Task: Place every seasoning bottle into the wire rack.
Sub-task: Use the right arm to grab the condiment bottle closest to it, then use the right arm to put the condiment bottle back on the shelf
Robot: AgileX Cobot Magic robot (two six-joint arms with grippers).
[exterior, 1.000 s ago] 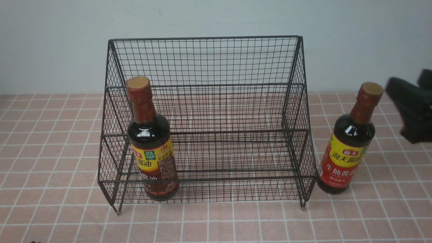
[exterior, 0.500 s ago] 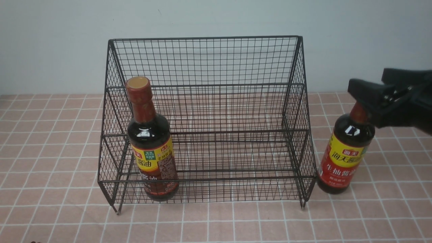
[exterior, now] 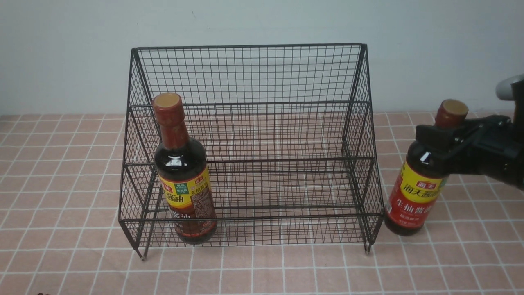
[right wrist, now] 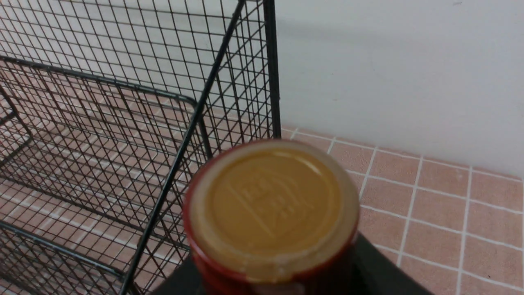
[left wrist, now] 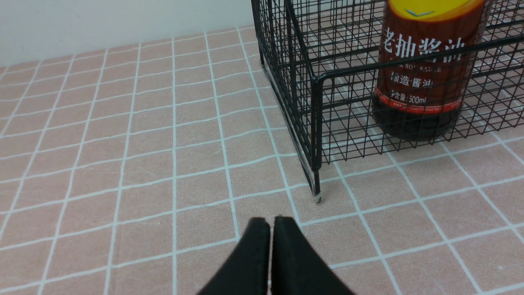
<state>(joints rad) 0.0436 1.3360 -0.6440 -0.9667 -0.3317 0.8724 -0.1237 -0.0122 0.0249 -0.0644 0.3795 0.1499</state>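
The wire rack (exterior: 249, 46) stands mid-table. A seasoning bottle with a brown lower band (exterior: 185, 180) stands upright inside its front left corner, also visible as the brown-band bottle (left wrist: 417, 82) in the left wrist view. The other seasoning bottle, red-banded (exterior: 415, 196), stands on the table just outside the rack's right side. My right gripper (exterior: 437, 135) is shut on its neck below the tan cap (right wrist: 270, 205), a finger on each side. My left gripper (left wrist: 270, 223) is shut and empty, low over the table near the rack's front left foot (left wrist: 316, 198).
A pink tiled cloth (exterior: 262, 270) covers the table and a pale wall (exterior: 61, 53) rises behind it. The rack's right side mesh (right wrist: 270, 61) stands close to the held bottle.
My right gripper came in from the right, dropped from cap height to the red-band bottle's neck and closed on it. The bottle still stands in the same spot.
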